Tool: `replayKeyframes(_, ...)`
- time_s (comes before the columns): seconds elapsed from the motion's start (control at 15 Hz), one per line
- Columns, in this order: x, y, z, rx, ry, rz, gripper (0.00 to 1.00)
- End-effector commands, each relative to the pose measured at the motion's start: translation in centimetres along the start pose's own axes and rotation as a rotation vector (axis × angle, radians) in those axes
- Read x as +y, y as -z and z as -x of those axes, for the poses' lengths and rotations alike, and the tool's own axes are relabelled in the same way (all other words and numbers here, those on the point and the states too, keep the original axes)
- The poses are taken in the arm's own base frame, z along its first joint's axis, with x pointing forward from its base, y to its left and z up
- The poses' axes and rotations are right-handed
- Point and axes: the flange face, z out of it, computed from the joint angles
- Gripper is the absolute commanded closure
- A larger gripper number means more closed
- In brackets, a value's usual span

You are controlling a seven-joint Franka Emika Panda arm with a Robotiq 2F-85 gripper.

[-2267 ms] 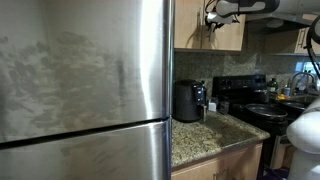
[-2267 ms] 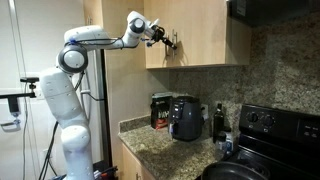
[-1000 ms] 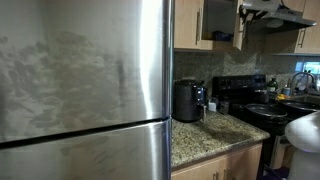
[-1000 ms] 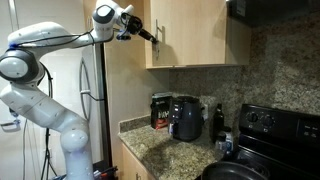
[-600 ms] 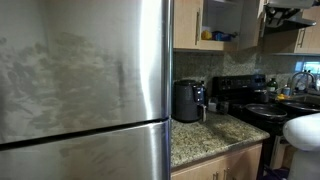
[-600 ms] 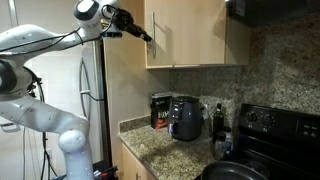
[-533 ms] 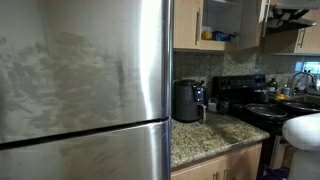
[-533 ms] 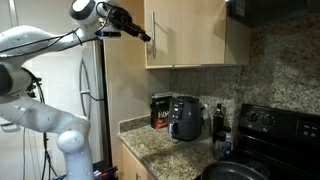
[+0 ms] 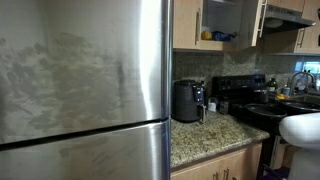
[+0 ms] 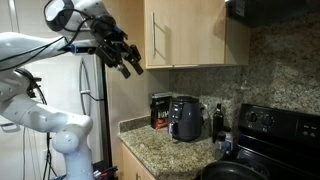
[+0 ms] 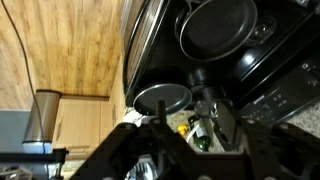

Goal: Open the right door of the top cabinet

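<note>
Jaws clear of right door [image 10: 190, 35] edge

A home kitchen: stainless fridge [image 9: 85, 80], speckled granite counter [image 9: 205, 138], black stove [image 9: 247, 98], light-tan top cabinet [image 10: 195, 35].

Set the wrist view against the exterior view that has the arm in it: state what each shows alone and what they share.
Only the wrist view looks down into a silver-rimmed pot from above. Only in an exterior view: the arm, the right door with its bar handle, and the air fryer. Both show the open end effector, the stove and a dark pan.
</note>
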Motion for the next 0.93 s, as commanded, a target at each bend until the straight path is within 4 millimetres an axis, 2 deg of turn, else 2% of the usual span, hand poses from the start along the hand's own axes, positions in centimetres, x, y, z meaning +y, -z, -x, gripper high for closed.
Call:
replayKeyframes(0.0, -5.8, -4.4, 2.7, -0.196, 0.071, -0.031, 0.33)
replayKeyframes(0.07, -8.5, -4.2, 3.9, -0.249, 0.097, -0.06, 0.21)
replayKeyframes(0.2, -13.3, -1.9, 7.0, -0.341, 0.189, -0.105, 0.02)
replayKeyframes(0.33, -16.9, 2.0, 10.8, -0.419, 0.299, -0.123, 0.0)
replayKeyframes(0.4, -15.0, -1.0, 8.9, -0.359, 0.23, -0.113, 0.0)
replayKeyframes(0.47, -16.3, 0.2, 9.9, -0.358, 0.249, -0.109, 0.0)
replayKeyframes(0.67, -15.5, -0.1, 9.4, -0.356, 0.227, -0.108, 0.0)
replayKeyframes(0.8, -17.5, -0.7, 10.6, -0.371, 0.29, -0.092, 0.0)
replayKeyframes(0.87, -18.9, 0.1, 12.5, -0.357, 0.356, -0.084, 0.0)
